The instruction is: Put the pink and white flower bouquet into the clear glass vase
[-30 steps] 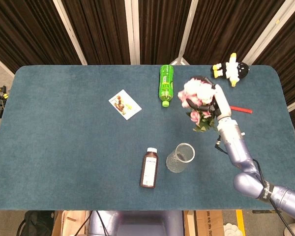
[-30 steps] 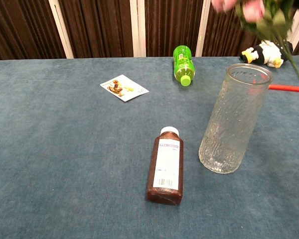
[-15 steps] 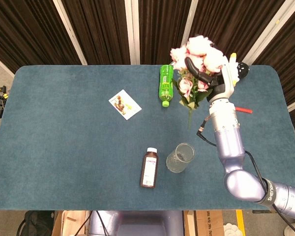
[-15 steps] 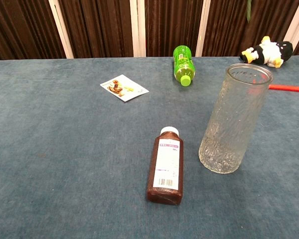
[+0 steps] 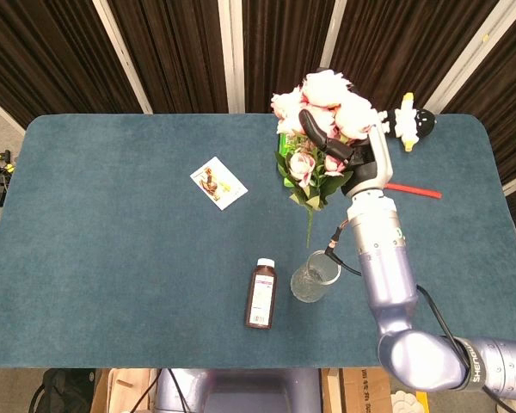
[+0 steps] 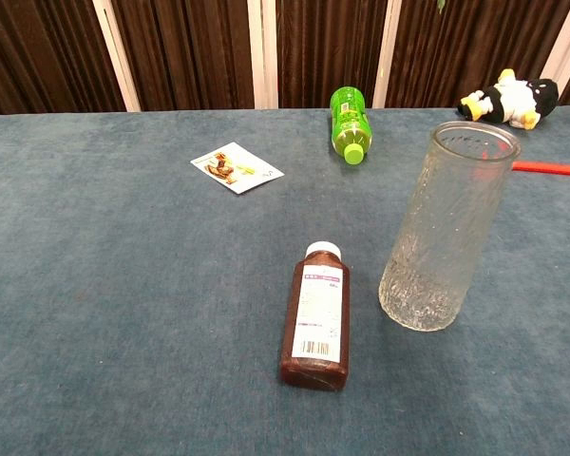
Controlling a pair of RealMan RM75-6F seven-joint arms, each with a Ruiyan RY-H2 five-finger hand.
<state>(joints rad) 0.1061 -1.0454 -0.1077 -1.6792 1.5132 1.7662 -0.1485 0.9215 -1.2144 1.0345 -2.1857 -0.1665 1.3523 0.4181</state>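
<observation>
bouquet (image 5: 321,116) gripped in right hand (image 5: 365,163) fingers, stems above glass vase (image 5: 315,276)

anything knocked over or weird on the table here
Two bottles lie on their sides rather than upright: the brown bottle just left of the upright glass vase, and the green bottle farther back. No spill shows. The right hand holds the bouquet above the vase.
</observation>
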